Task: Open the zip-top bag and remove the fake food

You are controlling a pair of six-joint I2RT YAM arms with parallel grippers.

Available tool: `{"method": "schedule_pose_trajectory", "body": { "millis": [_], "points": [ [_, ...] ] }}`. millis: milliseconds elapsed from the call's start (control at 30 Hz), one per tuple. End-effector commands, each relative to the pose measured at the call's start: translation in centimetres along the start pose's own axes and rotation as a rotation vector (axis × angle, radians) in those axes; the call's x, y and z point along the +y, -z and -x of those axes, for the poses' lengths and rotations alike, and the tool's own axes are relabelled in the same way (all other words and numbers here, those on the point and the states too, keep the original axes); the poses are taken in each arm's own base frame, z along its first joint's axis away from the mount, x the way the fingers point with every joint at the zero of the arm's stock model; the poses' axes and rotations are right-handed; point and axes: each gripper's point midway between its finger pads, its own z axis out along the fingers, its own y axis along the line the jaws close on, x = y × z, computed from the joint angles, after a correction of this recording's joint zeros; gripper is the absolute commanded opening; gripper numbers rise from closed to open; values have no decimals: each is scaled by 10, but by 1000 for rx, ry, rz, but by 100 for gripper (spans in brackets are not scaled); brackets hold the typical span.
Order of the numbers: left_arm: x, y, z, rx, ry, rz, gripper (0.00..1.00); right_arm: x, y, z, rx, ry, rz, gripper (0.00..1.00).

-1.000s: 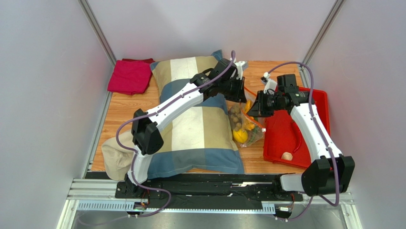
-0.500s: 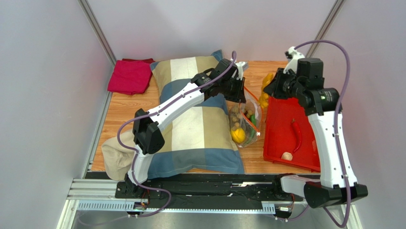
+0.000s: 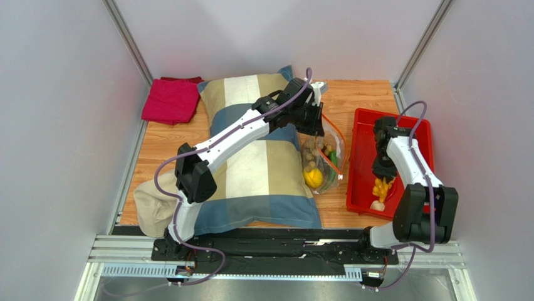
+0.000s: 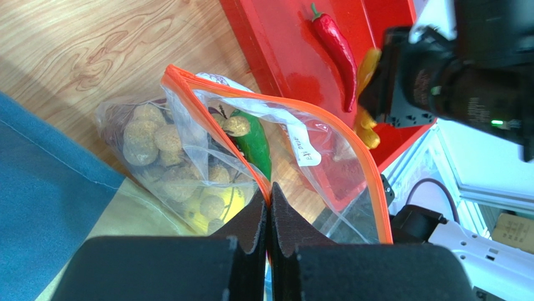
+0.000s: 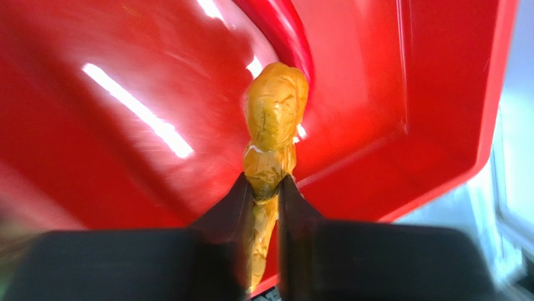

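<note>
The right claw (image 5: 266, 188) is clamping a knobbly, glossy yellow toy food (image 5: 276, 106), its long axis running straight out from the fingers, over the red tray (image 5: 407, 75). Just beside the tray, on the left arm's side, the left claw (image 4: 269, 191) is pinching the crinkly clear zip-top bag (image 4: 326, 157) at its orange zip strip (image 4: 207, 119). The bag's mouth is gaping toward the tray, and the left arm is sitting nearer the remaining fake food (image 4: 169, 150).

Overhead and wrist close-ups sharing tray (image 3: 361, 166)
</note>
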Motion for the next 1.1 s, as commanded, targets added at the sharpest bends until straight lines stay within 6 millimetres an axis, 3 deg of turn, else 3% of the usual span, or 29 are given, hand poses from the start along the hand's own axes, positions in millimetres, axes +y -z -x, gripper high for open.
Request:
{"method": "schedule_pose_trajectory", "body": {
  "millis": [0,67,200,233,333,367,400,433,500,533,633,733,900,1067],
  "points": [
    [-17,12,15,-45,-40,-40,0,-10,1,15,-56,-44,-55,37],
    [-18,11,15,-48,-42,-44,0,3,16,27,-76,-29,36,57],
    [-19,9,15,-48,-41,-53,0,21,61,45,-135,38,174,73],
    [-21,10,16,-50,-41,-58,0,29,83,54,-183,44,249,76],
    [-22,9,16,-52,-41,-64,0,67,138,56,-289,132,492,70],
    [-23,9,17,-53,-42,-66,0,75,171,56,-375,162,589,65],
    [-24,9,17,-52,-42,-69,0,87,192,63,-450,172,672,63],
    [-23,8,17,-54,-40,-70,0,98,213,58,-470,198,776,58],
    [-25,7,17,-49,-41,-78,0,115,234,52,-472,234,880,52],
    [-27,7,19,-55,-43,-82,0,124,235,46,-434,245,915,42],
    [-30,6,21,-57,-47,-90,0,146,219,25,-325,306,943,25],
    [-31,6,21,-58,-50,-93,0,161,201,8,-253,347,934,14],
    [-30,6,20,-55,-47,-90,0,173,163,-1,-196,357,873,14],
    [-31,4,16,-47,-44,-92,0,180,110,-14,-93,369,742,17]
  ]
}}
